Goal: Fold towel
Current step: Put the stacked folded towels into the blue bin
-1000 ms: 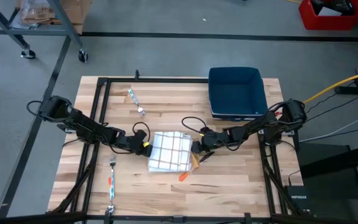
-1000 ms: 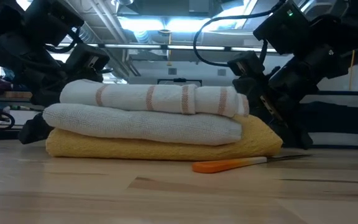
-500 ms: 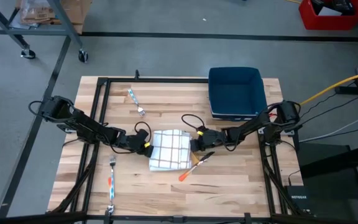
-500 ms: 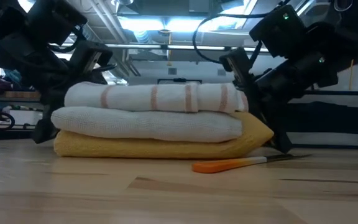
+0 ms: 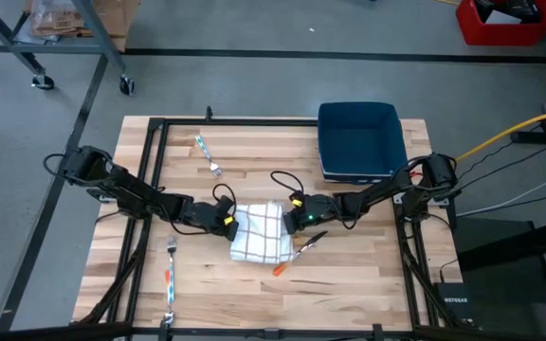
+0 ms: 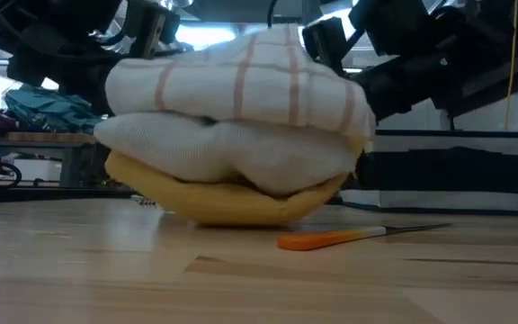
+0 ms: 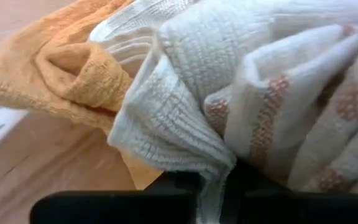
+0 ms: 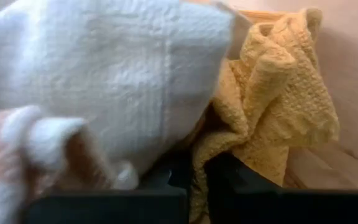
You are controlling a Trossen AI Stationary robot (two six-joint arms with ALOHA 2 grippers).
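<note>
Up at the far right of the wooden table [image 5: 368,275], a dark blue bin [image 5: 360,140] is sitting with nothing showing inside it. Nearer the middle, the towel stack [image 5: 259,230] is bunching up between the two arms: a white towel with thin reddish checks is lying on top, a plain white towel under it, and a yellow towel [image 6: 232,200] at the bottom, resting on the wood. The left gripper [image 5: 226,223] is pressing in at the stack's left edge with its fingers pinched together on towel cloth, white and striped folds crowding right against them in the left wrist view. The right gripper [image 5: 297,219] is doing likewise at the right edge, its fingers closed narrowly on cloth where the white and yellow layers meet. An orange-handled utensil [image 6: 349,238] is lying on the table just in front of the stack. A metal fork [image 5: 208,154] is lying nearer the far edge, and another orange-handled utensil [image 5: 170,275] is lying by the left front.
</note>
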